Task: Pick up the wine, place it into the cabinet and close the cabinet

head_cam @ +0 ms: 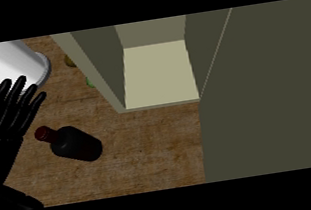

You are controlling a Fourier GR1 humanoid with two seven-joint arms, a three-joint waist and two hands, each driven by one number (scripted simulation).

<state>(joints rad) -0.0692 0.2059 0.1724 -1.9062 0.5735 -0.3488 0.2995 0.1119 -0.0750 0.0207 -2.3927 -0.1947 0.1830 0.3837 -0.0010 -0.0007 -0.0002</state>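
On the wooden counter, a wine bottle stands left of the open cabinet.

Seen from above, the dark bottle with its red cap is on the counter, in front of the cabinet and to its left, not inside it. The left hand shows at the left edge with its fingers straight and spread; it is released, holds nothing, and is just beside the bottle without touching it. The cabinet door is swung open and fills the right side. The pale cabinet floor is visible between the walls. A white cylinder is at the upper left. The right hand is not visible.
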